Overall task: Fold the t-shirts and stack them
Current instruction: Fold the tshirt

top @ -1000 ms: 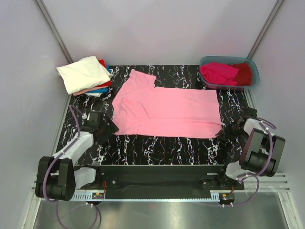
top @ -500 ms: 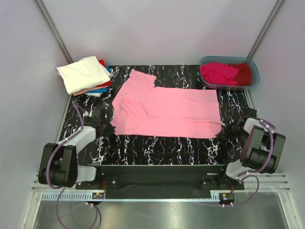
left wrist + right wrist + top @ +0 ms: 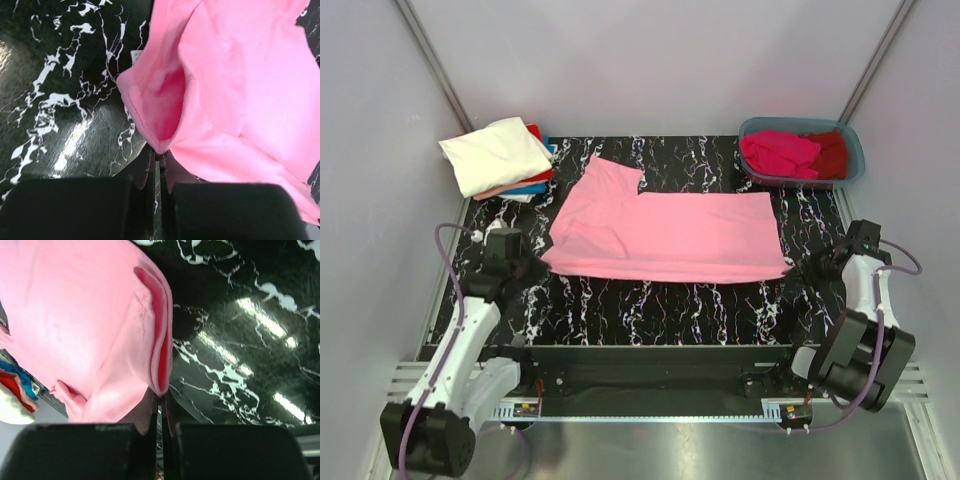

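Left gripper [image 3: 157,156]: closed, pinching a near corner of the pink tee [image 3: 665,235], the corner farthest from the tub [image 3: 855,152].
Right gripper [image 3: 161,399]: closed, pinching the near corner on the tub's side.
Tee: lying spread, left of the tub.
Advised: lifting both corners level and carrying them evenly to the far hem.

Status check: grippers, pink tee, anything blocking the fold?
Left gripper shut on near-left corner of pink t-shirt; right gripper shut on near-right corner. Near edge pinched up off the table. Nothing blocking: folded stack and tub at far corners.
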`<state>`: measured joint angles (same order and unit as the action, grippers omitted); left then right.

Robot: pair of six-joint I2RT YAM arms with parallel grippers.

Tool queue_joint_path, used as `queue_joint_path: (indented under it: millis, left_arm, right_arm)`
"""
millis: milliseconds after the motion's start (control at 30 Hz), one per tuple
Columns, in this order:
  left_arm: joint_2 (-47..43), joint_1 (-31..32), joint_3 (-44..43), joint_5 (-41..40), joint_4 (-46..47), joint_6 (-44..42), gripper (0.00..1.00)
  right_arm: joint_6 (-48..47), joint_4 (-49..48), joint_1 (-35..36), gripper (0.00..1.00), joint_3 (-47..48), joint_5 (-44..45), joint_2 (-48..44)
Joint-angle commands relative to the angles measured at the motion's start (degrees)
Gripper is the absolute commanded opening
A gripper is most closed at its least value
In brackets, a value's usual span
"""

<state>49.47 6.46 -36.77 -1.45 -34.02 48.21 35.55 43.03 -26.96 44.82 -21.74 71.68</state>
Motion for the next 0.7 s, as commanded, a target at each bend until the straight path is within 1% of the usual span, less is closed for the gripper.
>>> queue_joint_path:
  millis: [0, 133, 167, 333, 367, 400, 433, 467, 500, 533, 567, 600, 633, 667]
  left_arm:
    - [-4.37, -0.22, -1.81, -0.57, -9.30, 0.84, 0.00]
    - [-12.45, -0.13, -1.72, -1.36, -18.59, 2.41, 0.00]
    - [-13.69, -0.22, -1.72, -0.66, -19.67, 2.51, 0.00]
    - [-19.14, -0.22, -4.08, 0.49, -27.92, 4.00, 0.06]
    - [-19.59, -0.13, -5.40, 0.40, -30.55, 3.83, 0.09]
    - [-20.03, -0.13, -5.41, 0.40, -30.58, 3.65, 0.12]
    - [-20.99, -0.22, -6.81, 0.31, -33.54, 2.95, 0.17]
    - [-21.69, -0.22, -7.69, 0.05, -35.13, 2.69, 0.26]
    - [-22.48, -0.13, -8.57, -0.39, -36.45, 2.42, 0.46]
    - [-24.32, -0.22, -10.32, -0.91, -38.47, 2.07, 0.54]
    - [-25.03, -0.13, -11.29, -1.44, -39.19, 1.46, 0.65]
    - [-25.74, -0.22, -12.35, -2.23, -39.37, 0.84, 0.68]
    - [-25.92, -0.22, -14.71, -2.85, -39.11, -0.55, 0.70]
    - [-25.66, -0.22, -16.03, -3.72, -39.10, -1.35, 0.73]
  right_arm:
    - [-0.04, 6.18, -0.37, 0.01, 0.36, -0.50, -3.21]
    - [-0.83, 8.91, -0.64, 0.01, -1.48, 0.12, -7.33]
    - [-0.66, 9.70, -0.72, 0.01, -2.18, 0.03, -8.13]
    - [1.27, 12.95, -0.81, 0.00, -2.99, -1.47, -14.62]
    - [1.10, 14.53, -0.81, 0.05, -2.55, -1.29, -15.51]
    - [1.01, 15.50, -0.81, 0.10, -2.02, -1.12, -16.21]
    - [0.66, 16.47, -0.99, 0.17, -0.62, -1.03, -17.26]
    - [-0.12, 18.48, -1.16, 0.31, 0.09, -1.11, -17.71]
    - [-0.22, 19.02, -1.25, 0.44, 0.70, -1.20, -18.24]
    - [-0.22, 19.29, -1.25, 0.68, 1.14, -1.38, -19.29]
    - [-0.13, 19.81, -1.34, 0.77, 2.54, -1.29, -19.73]
    - [-0.13, 19.82, -1.34, 0.84, 3.34, -0.94, -20.08]
    - [-0.13, 20.08, -1.25, 0.98, 5.17, -0.07, -20.78]
    - [-0.13, 20.43, -1.34, 1.00, 5.98, 2.29, -21.14]
